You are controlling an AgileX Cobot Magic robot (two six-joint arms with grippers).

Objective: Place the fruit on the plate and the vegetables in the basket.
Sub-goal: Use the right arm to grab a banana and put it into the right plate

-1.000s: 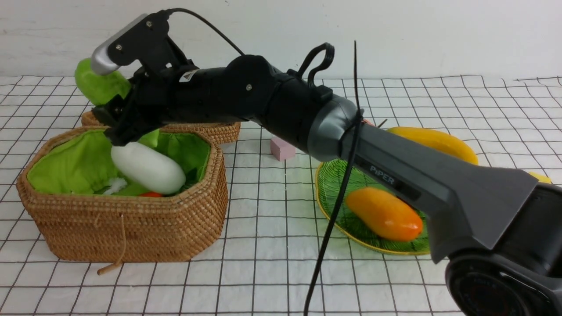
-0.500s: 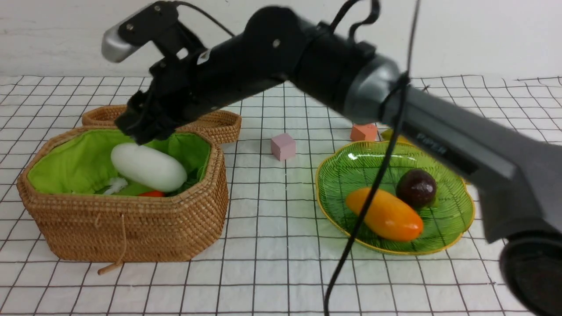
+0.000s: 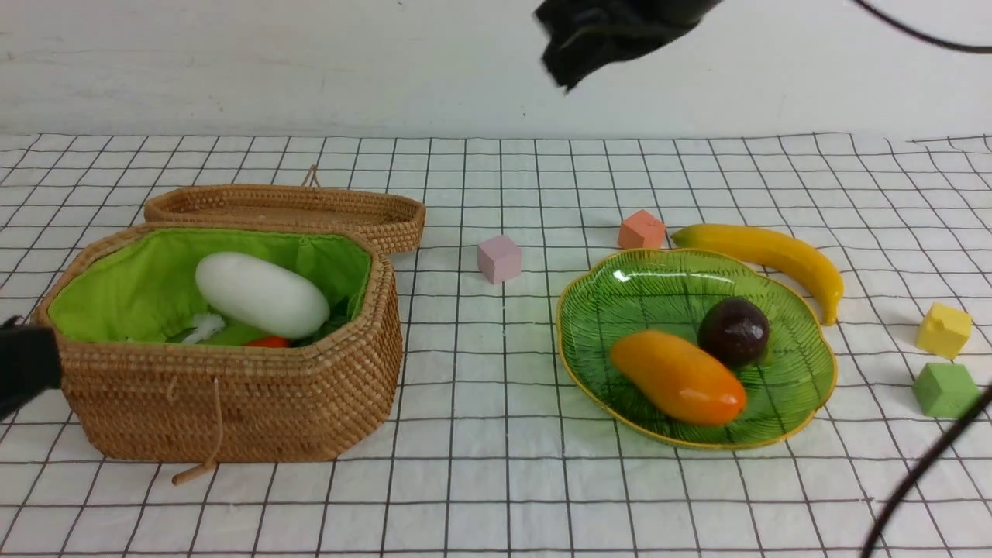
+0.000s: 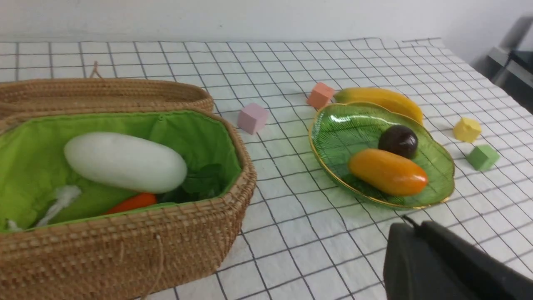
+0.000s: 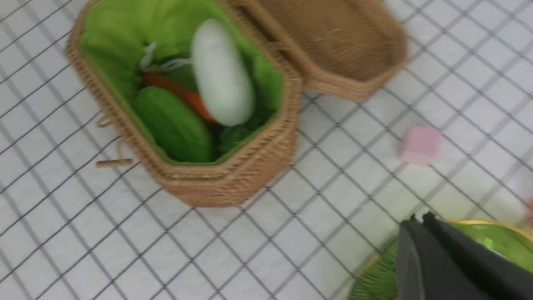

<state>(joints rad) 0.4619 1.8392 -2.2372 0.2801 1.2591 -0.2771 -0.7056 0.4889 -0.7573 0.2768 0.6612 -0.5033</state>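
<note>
Lying in the green-lined basket (image 3: 232,403), a fat white radish (image 3: 262,294) is seen beside orange carrot (image 4: 131,203) and green cucumber (image 5: 173,125); both grippers' jaws are clenched.

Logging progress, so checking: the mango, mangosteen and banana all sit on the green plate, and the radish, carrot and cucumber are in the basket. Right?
Not quite. The banana lies on the tablecloth behind the plate, not on it, as the front view shows. Only the mango and mangosteen sit on the plate. The radish, carrot and cucumber are in the basket.
</note>
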